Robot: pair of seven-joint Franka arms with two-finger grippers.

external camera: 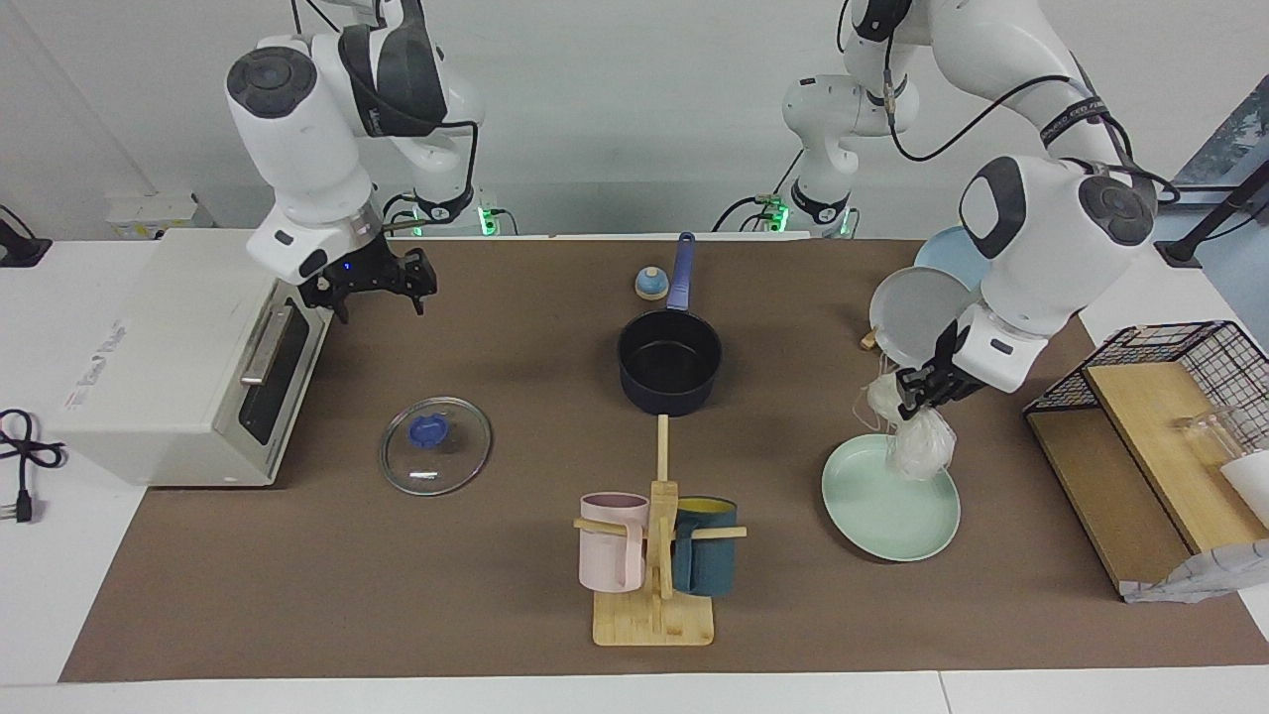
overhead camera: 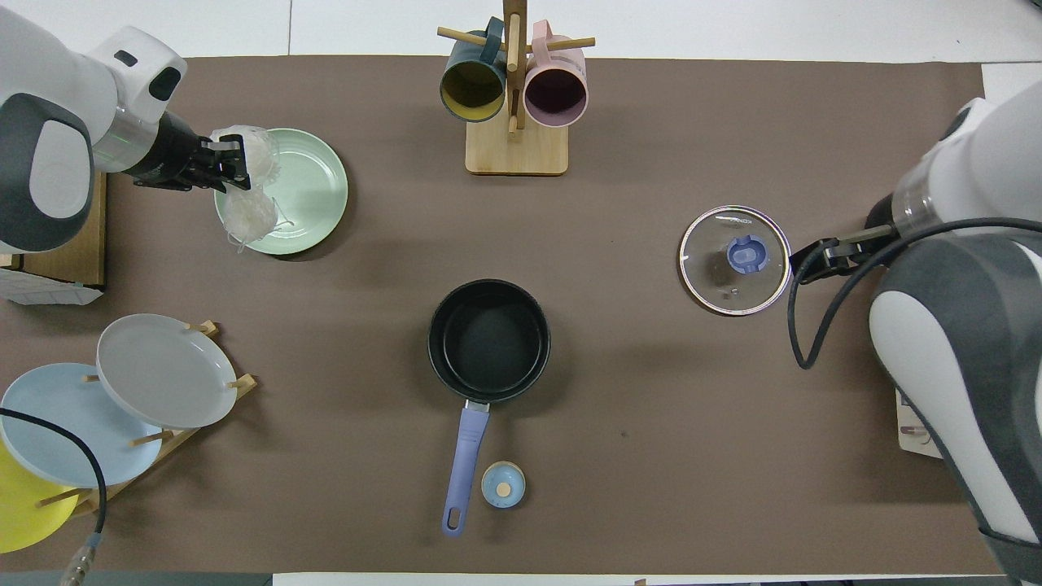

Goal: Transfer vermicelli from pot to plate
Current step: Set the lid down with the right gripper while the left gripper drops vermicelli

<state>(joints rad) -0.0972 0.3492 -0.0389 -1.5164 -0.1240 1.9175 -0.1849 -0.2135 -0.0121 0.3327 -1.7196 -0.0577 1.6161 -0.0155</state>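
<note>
Left gripper (external camera: 917, 395) clenched the vermicelli (external camera: 920, 446), hanging over the plate (external camera: 882, 516); right gripper (external camera: 369, 283) rose, fingers spread, beside the oven (external camera: 149, 347). One empty pot (external camera: 670, 362), one lid (external camera: 436, 444), three racked plates (overhead camera: 122, 391), two mugs (overhead camera: 513, 89).

From my left pincer (external camera: 907, 397) hangs the crinkly whitish vermicelli (external camera: 920, 446), over the rim of the mint plate (external camera: 882, 511) lying flat below. The empty navy pot (external camera: 669, 362) sits well apart, handle toward me.
</note>
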